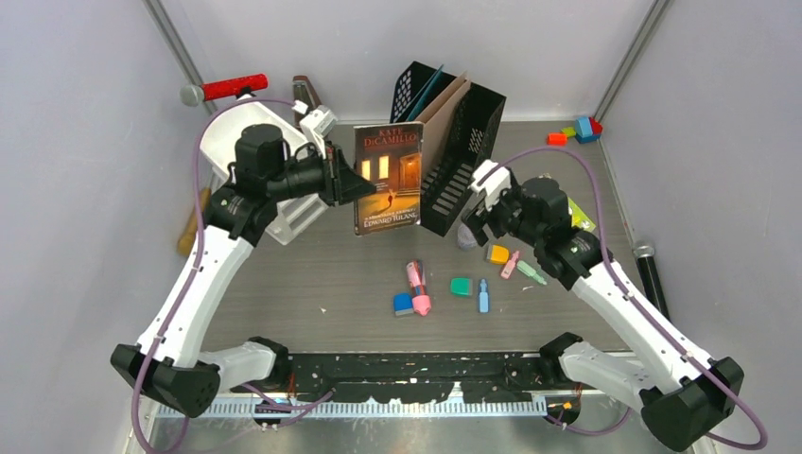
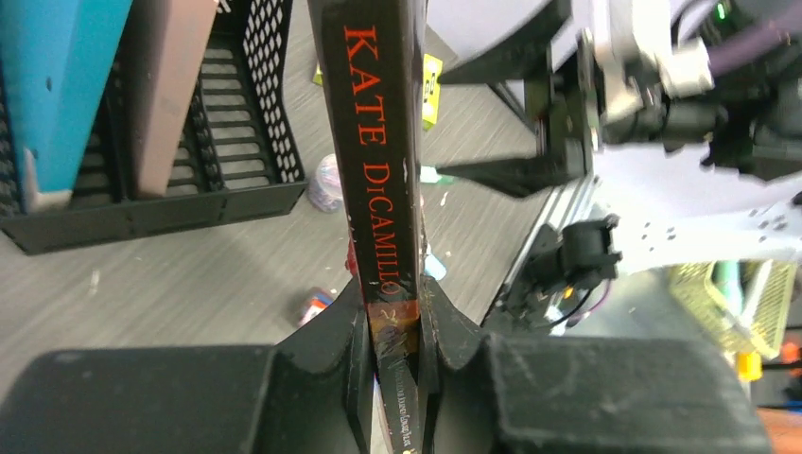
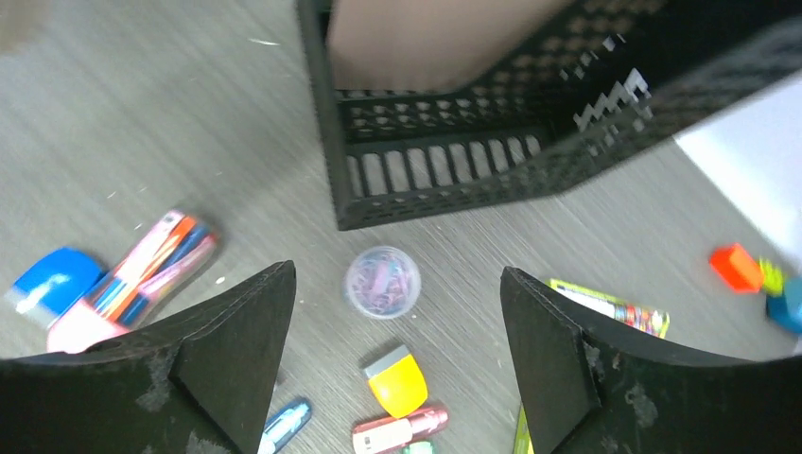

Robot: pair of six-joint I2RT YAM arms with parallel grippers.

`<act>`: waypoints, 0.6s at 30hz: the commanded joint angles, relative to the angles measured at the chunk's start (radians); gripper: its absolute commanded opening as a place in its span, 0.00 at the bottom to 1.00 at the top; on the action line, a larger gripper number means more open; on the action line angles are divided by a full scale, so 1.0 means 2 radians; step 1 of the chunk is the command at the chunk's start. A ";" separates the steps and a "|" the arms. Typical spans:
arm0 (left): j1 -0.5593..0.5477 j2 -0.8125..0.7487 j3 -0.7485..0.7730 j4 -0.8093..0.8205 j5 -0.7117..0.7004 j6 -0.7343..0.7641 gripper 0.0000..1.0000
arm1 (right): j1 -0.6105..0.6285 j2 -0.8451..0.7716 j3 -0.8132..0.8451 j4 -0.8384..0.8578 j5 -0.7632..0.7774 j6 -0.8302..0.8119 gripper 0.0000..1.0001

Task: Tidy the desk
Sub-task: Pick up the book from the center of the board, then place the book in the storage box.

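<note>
Desk (image 1: 312, 274) lies beneath left hand (image 1: 345, 182) gripping upright book (image 1: 388, 175); right hand (image 3: 395, 279) agape.

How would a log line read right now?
left gripper: shut on book spine | right gripper: open over paperclip tub | desk: pen pack loose, file organizer standing

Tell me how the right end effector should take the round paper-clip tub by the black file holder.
Probably from straight above, pinching the paper-clip tub across its round wall, left and right: the file holder crowds its far side, and the open right end effector hangs over it.
</note>
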 commanded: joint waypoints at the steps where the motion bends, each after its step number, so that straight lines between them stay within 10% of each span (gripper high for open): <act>1: -0.016 -0.014 0.046 -0.051 0.010 0.127 0.00 | -0.054 0.024 0.036 0.032 0.039 0.103 0.86; 18: -0.135 0.120 0.078 0.130 -0.176 0.197 0.00 | -0.280 0.084 0.066 -0.004 -0.038 0.319 0.93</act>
